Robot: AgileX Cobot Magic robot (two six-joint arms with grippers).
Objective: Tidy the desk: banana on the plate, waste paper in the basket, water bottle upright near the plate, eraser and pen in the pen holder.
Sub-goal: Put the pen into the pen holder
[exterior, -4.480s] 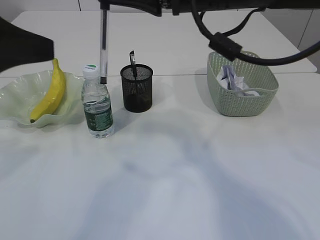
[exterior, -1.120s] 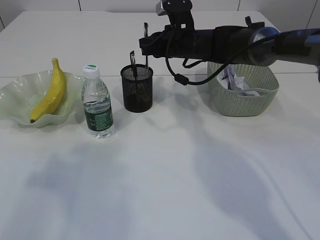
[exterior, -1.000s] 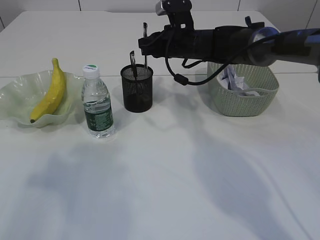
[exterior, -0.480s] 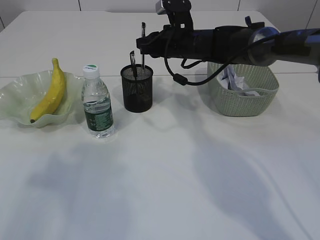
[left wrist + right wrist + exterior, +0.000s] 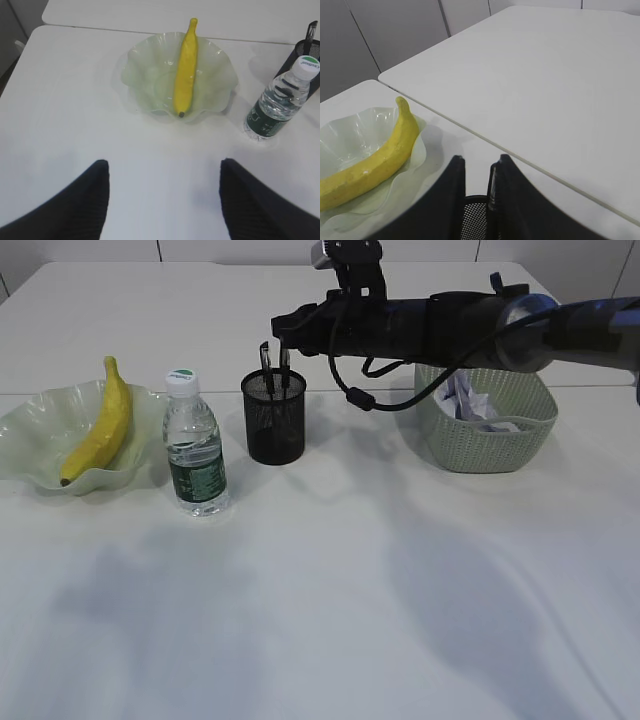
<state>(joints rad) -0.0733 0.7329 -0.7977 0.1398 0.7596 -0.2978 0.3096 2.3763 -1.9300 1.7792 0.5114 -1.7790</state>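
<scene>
One pen [image 5: 284, 364] drops into the holder [image 5: 274, 416].
Right hand [image 5: 283, 328] hangs directly above, jaws slightly parted beside the pen; left hand [image 5: 162, 192] waits open near the plate [image 5: 144, 75].

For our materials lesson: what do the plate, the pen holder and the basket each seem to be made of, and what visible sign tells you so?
The plate: probably plastic or glass, translucent pale green and glossy; the desk shows through its ruffled rim.
The pen holder: looks like black metal mesh, matte; fine see-through grid.
The basket: likely moulded plastic, matte sage green; regular woven-look pattern.
</scene>
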